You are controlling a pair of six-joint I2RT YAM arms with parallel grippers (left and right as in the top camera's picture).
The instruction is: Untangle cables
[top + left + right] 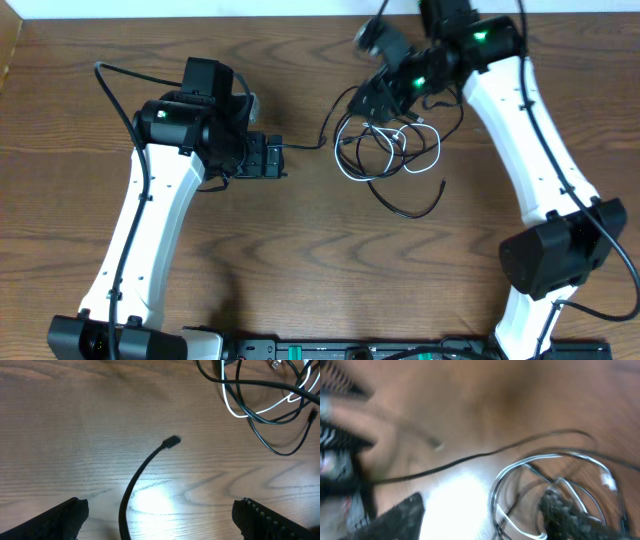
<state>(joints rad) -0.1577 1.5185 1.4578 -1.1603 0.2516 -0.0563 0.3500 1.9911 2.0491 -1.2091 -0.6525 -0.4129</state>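
A broad stretch of the table [320, 270] was found bare between the two arms, toward their bases. The far middle was taken up by the tangled cables [385, 150], with the right gripper [378, 100] hung high above them. One black cord [310, 147] was stretched leftward from the tangle and threaded between the spread fingers of the left gripper [283, 158], so that gap was partly blocked. Free wood was seen left of the left arm [150, 220].

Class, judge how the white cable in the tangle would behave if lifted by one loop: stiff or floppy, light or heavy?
Probably floppy: the white cable lies in loose curves. Likely light, being thin. It would probably drag the black cables along, since they cross its loops.
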